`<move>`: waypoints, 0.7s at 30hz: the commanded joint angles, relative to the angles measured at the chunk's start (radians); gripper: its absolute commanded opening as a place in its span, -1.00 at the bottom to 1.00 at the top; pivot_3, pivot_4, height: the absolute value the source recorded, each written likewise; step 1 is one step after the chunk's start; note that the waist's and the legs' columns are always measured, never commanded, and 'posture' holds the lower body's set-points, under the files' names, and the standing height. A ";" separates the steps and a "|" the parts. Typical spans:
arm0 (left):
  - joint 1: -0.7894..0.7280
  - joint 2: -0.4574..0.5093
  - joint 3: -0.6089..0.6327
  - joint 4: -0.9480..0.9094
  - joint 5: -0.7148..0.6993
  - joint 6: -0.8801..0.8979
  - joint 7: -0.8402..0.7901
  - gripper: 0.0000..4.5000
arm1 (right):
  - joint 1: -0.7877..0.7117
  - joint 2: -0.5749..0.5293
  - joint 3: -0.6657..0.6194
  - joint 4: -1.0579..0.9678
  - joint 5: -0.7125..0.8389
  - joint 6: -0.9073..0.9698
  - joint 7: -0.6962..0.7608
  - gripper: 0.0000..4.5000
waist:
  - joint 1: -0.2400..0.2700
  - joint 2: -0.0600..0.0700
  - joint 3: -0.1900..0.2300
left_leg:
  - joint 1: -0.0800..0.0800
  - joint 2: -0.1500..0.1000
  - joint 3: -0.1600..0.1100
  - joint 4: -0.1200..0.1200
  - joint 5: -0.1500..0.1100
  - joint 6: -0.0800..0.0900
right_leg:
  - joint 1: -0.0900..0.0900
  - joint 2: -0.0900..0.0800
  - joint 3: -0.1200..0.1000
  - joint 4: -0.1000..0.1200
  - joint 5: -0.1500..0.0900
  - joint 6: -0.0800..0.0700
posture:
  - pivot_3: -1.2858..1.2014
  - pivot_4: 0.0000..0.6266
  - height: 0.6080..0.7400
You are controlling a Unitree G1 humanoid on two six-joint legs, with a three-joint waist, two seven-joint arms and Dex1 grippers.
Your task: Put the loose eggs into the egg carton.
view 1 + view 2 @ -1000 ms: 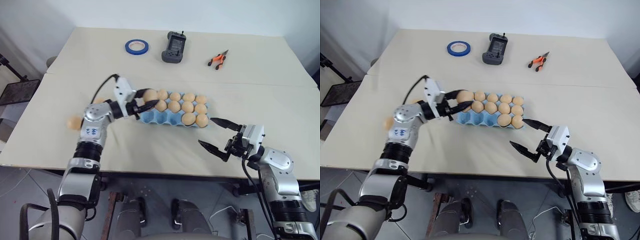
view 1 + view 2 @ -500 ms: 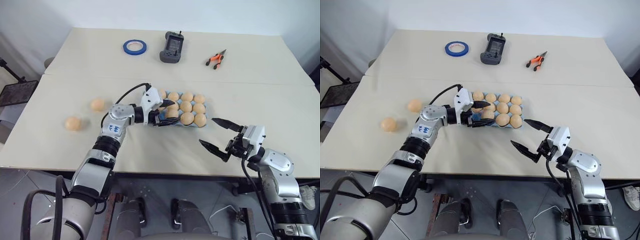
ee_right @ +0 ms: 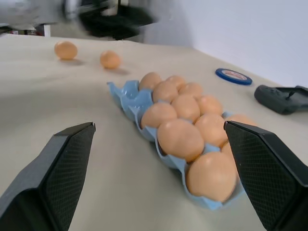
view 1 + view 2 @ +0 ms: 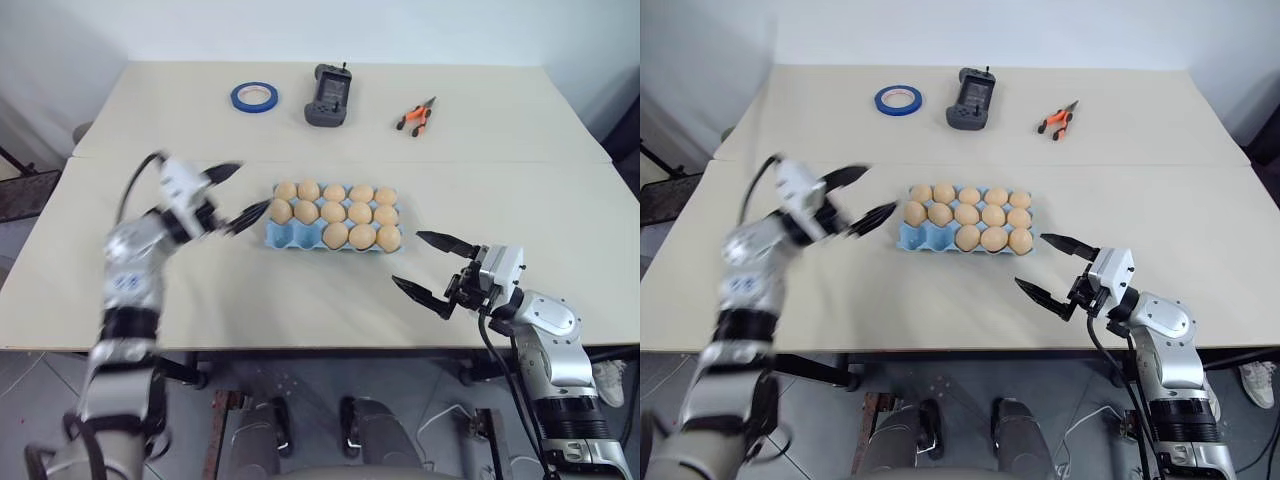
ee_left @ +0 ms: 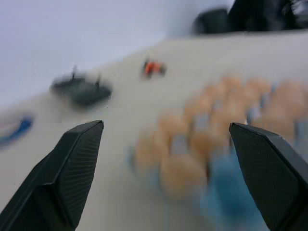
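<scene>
Eggs (image 4: pixel 334 210) now fill all but two near-left cups of the egg carton (image 4: pixel 284 236); I have just dropped one in and swung my left gripper (image 4: pixel 240 194) leftward, fingers apart and empty. Right gripper (image 4: pixel 433 266) waits open. Two loose eggs (image 3: pixel 66 49) remain far left.

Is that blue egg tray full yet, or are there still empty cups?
Not full. The egg carton holds thirteen eggs, and two cups in its near row, at the robot's left end, are bare blue. Two loose eggs lie on the table to its left.
</scene>
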 commanded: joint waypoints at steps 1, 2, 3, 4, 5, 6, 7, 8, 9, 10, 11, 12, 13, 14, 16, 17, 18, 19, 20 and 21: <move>0.098 0.030 0.064 -0.171 -0.039 -0.006 0.044 0.97 | -0.032 0.003 0.004 0.002 0.014 -0.018 0.029 1.00 | 0.017 -0.001 0.001 | -0.001 0.000 -0.002 0.000 0.001 -0.001 | 0.000 0.000 -0.002 0.000 0.000 0.000 | 0.03 -0.52 1.00; 0.145 0.035 0.093 -0.195 -0.053 0.001 0.055 0.97 | -0.039 0.005 0.009 0.010 0.014 -0.018 0.035 1.00 | 0.022 -0.001 0.001 | -0.001 0.000 -0.002 0.000 0.002 -0.003 | 0.000 -0.002 -0.004 0.000 -0.001 -0.001 | 0.03 -0.52 1.00; 0.187 0.040 0.112 -0.216 -0.066 0.010 0.057 0.97 | -0.046 0.007 0.012 0.017 0.014 -0.018 0.040 1.00 | 0.023 -0.001 0.000 | -0.001 0.001 -0.003 0.001 0.001 -0.003 | 0.000 -0.002 -0.004 -0.001 -0.001 -0.003 | 0.03 -0.52 1.00; 0.228 0.043 0.128 -0.237 -0.074 0.015 0.061 0.97 | -0.052 0.010 0.015 0.023 0.013 -0.018 0.045 1.00 | 0.024 -0.001 0.000 | -0.001 0.001 -0.002 -0.001 0.001 -0.003 | 0.001 -0.002 -0.003 -0.003 -0.002 -0.009 | 0.03 -0.52 1.00; 0.263 0.046 0.138 -0.257 -0.084 0.026 0.060 0.97 | -0.057 0.011 0.016 0.027 0.012 -0.018 0.050 1.00 | 0.024 -0.001 0.000 | -0.001 0.001 -0.002 -0.003 0.001 -0.003 | 0.002 -0.001 -0.003 -0.007 -0.004 -0.017 | 0.03 -0.52 1.00; 0.294 0.046 0.144 -0.281 -0.091 0.036 0.065 0.97 | -0.061 0.012 0.017 0.032 0.012 -0.019 0.054 1.00 | 0.023 0.000 0.000 | -0.002 0.002 0.000 -0.006 0.001 -0.003 | 0.002 0.001 -0.003 -0.014 -0.001 -0.017 | 0.03 -0.52 1.00; 0.315 0.045 0.149 -0.299 -0.098 0.046 0.072 0.97 | -0.064 0.013 0.018 0.036 0.011 -0.020 0.058 1.00 | 0.024 0.000 0.000 | -0.003 0.003 0.001 -0.010 0.001 -0.003 | 0.003 0.002 -0.002 -0.022 0.003 -0.015 | 0.03 -0.52 1.00; 0.329 0.041 0.152 -0.319 -0.108 0.060 0.080 0.97 | -0.066 0.014 0.018 0.040 0.011 -0.021 0.062 1.00 | 0.025 0.000 0.000 | -0.004 0.003 0.003 -0.015 0.001 -0.003 | 0.003 0.003 -0.002 -0.028 0.007 -0.014 | 0.03 -0.52 1.00; 0.339 0.038 0.151 -0.336 -0.113 0.070 0.087 0.97 | -0.069 0.014 0.019 0.046 0.011 -0.023 0.068 1.00 | 0.028 0.000 0.000 | -0.004 0.003 0.006 -0.019 0.001 -0.003 | 0.002 0.002 -0.002 -0.031 0.009 -0.014 | 0.03 -0.52 1.00; 0.343 0.035 0.148 -0.348 -0.114 0.076 0.096 0.97 | -0.072 0.014 0.019 0.051 0.010 -0.025 0.072 1.00 | 0.030 0.000 0.000 | -0.005 0.003 0.008 -0.019 0.001 -0.003 | 0.000 0.001 -0.002 -0.031 0.009 -0.014 | 0.03 -0.52 1.00; 0.345 0.033 0.143 -0.359 -0.117 0.085 0.103 0.97 | -0.074 0.014 0.020 0.055 0.010 -0.026 0.078 1.00 | 0.030 0.000 0.000 | -0.005 0.003 0.009 -0.017 0.001 -0.003 | -0.002 0.001 -0.001 -0.032 0.008 -0.014 | 0.03 -0.52 1.00; 0.345 0.031 0.137 -0.365 -0.111 0.087 0.112 0.97 | -0.077 0.015 0.020 0.058 0.009 -0.027 0.082 1.00 | 0.028 0.000 0.000 | -0.005 0.003 0.009 -0.017 0.001 -0.003 | -0.002 0.001 -0.001 -0.032 0.008 -0.014 | 0.03 -0.52 1.00; 0.344 0.028 0.133 -0.370 -0.106 0.089 0.122 0.97 | -0.081 0.016 0.020 0.063 0.008 -0.028 0.085 1.00 | 0.027 0.000 0.000 | -0.005 0.003 0.008 -0.016 0.001 -0.003 | -0.003 0.001 0.000 -0.032 0.008 -0.014 | 0.03 -0.52 1.00; 0.344 0.027 0.131 -0.375 -0.103 0.092 0.129 0.97 | -0.085 0.016 0.020 0.067 0.008 -0.029 0.088 1.00 | 0.026 0.000 0.000 | -0.005 0.003 0.008 -0.016 0.001 -0.003 | -0.001 0.001 0.001 -0.032 0.009 -0.014 | 0.03 -0.52 1.00; 0.350 0.023 0.137 -0.385 -0.092 0.095 0.162 0.97 | -0.095 0.017 0.022 0.076 0.008 -0.031 0.095 1.00 | 0.025 0.000 0.000 | -0.005 0.003 0.011 -0.017 0.001 -0.003 | -0.001 0.002 0.003 -0.032 0.009 -0.014 | 0.03 -0.52 1.00; 0.354 0.022 0.140 -0.389 -0.087 0.097 0.177 0.97 | -0.099 0.017 0.023 0.080 0.008 -0.032 0.099 1.00 | 0.025 0.000 0.000 | -0.004 0.003 0.013 -0.017 0.001 -0.003 | -0.001 0.002 0.003 -0.032 0.009 -0.014 | 0.03 -0.52 1.00; 0.372 0.013 0.165 -0.403 -0.089 0.101 0.213 0.97 | -0.106 0.018 0.024 0.085 0.009 -0.033 0.104 1.00 | 0.023 0.000 0.000 | -0.004 0.003 0.014 -0.017 0.001 -0.003 | -0.003 0.002 0.004 -0.031 0.009 -0.014 | 0.03 -0.52 1.00; 0.385 0.007 0.181 -0.414 -0.092 0.104 0.239 0.97 | -0.111 0.018 0.025 0.089 0.010 -0.033 0.108 1.00 | 0.021 0.000 0.000 | -0.004 0.003 0.014 -0.017 0.001 -0.003 | -0.004 0.002 0.005 -0.030 0.009 -0.013 | 0.03 -0.52 1.00; 0.401 0.001 0.199 -0.424 -0.096 0.109 0.265 0.97 | -0.116 0.019 0.026 0.092 0.010 -0.033 0.112 1.00 | 0.016 0.000 0.000 | -0.003 0.003 0.015 -0.017 0.001 -0.003 | -0.004 0.002 0.005 -0.030 0.009 -0.012 | 0.03 -0.52 1.00; 0.429 -0.009 0.226 -0.437 -0.096 0.108 0.298 0.97 | -0.121 0.020 0.027 0.096 0.012 -0.032 0.115 1.00 | 0.011 -0.001 0.000 | -0.002 0.003 0.015 -0.017 0.001 -0.003 | -0.004 0.001 0.005 -0.029 0.010 -0.010 | 0.03 -0.52 1.00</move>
